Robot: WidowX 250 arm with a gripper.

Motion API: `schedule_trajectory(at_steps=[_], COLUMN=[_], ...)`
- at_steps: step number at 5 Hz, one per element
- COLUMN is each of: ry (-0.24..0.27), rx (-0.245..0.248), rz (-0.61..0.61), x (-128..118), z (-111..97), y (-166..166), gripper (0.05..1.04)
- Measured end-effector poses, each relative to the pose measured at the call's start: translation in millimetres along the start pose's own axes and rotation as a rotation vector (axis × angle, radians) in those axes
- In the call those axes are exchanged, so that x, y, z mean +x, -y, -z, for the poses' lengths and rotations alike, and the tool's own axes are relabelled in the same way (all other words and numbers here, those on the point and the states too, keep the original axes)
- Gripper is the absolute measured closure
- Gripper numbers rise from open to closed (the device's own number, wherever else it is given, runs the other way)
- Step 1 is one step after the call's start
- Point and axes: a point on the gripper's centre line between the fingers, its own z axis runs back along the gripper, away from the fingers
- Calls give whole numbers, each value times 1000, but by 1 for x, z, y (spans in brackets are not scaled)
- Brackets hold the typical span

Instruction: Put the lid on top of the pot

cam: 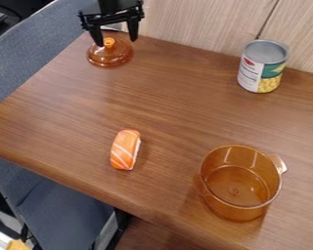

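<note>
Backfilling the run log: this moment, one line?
gripper: open, over lid | lid: on table | pot: uncovered | placement: not done

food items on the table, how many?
2: a salmon nigiri left of the pot in this view, and a corn can near the back edge of the table.

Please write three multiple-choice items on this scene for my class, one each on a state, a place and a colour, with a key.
1. The pot is:
A. upside down
B. upright and uncovered
C. on its side

2. The lid is:
A. inside the pot
B. beside the pot
C. below the gripper

3. The sushi piece is mostly:
A. orange
B. green
C. blue

Key:
1. B: its open rim faces up, with nothing over it.
2. C: it lies on the table with the gripper's jaws around its knob.
3. A: its top is orange with pale stripes.
</note>
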Motion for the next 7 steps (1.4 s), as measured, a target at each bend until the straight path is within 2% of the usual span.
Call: schedule_trajectory(at_steps=[3,4,6,7], ry=[-19,-33,-10,-6], rx=[28,51,55,52], rz=[-48,-49,-66,-74], x=[20,18,19,18], z=[22,26,31,31], y=[-13,-17,-18,-17], gripper=[83,130,685,704])
